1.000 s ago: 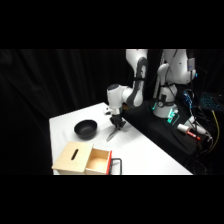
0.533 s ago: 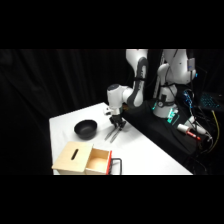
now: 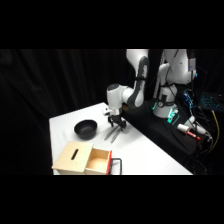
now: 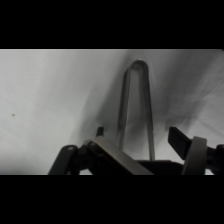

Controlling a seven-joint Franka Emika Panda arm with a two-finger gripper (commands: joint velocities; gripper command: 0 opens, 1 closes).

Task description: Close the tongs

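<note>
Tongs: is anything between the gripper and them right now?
Nothing visible. In the wrist view the tongs lie on bare table, their two arms running between the open gripper fingers. The black bowl sits off to one side.

tongs on table | right of bowl | box in front

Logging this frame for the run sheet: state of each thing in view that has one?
tongs: flat on the table, arms spread in a narrow V, not closed
tool: open, low over the tongs, a finger outside each arm
black bowl: upright on the table, contents not visible
wooden box: drawer pulled out
</note>
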